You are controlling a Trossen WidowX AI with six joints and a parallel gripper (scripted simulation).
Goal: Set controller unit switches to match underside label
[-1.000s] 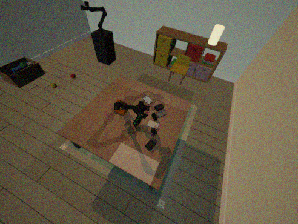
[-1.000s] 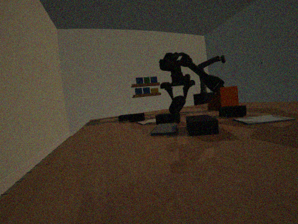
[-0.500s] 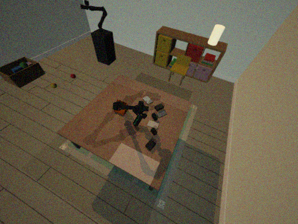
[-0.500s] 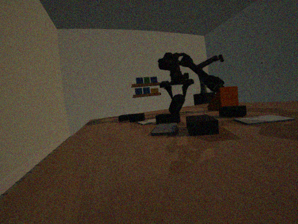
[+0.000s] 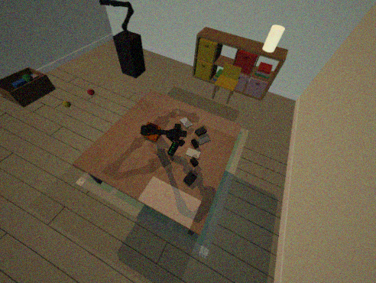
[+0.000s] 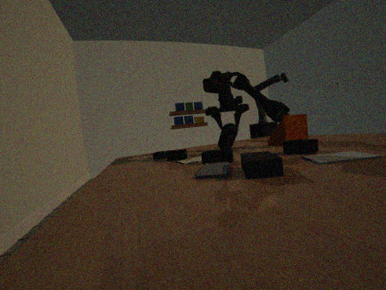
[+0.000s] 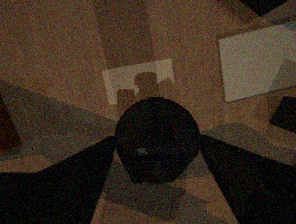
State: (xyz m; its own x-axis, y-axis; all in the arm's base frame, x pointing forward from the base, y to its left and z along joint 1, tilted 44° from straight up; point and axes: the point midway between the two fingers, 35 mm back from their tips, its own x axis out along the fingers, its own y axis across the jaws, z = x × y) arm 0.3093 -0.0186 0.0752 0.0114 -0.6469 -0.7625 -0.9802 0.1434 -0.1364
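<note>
Orange block [image 5: 154,137] [image 6: 296,126] sits at left from above, beside the black arm. Rightward, the black parallel-jaw gripper [image 5: 175,143] [image 6: 227,127] [image 7: 157,140] has its widely spaced fingers closed around the dark controller unit [image 5: 173,148] [image 6: 227,138] [image 7: 157,132], held tilted with green switch ends showing. Farther right lie a white rectangular card [image 5: 193,153] and dark box-shaped modules [image 5: 201,131] [image 6: 262,165].

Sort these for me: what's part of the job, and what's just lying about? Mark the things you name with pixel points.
Part of the job:
- switch unit [image 5: 173,151] [image 6: 227,138] [image 7: 157,145], apparently gripped
- gripper [image 5: 176,143] [image 6: 228,131] [image 7: 157,140]
- bench [image 5: 115,145] [image 6: 196,227]

Just lying about:
- grey slab [image 5: 204,138] [image 6: 213,170]
- black box [image 5: 200,131] [image 6: 262,164] beside it
- red ball [image 5: 90,92]
- yellow ball [image 5: 66,104]
</note>
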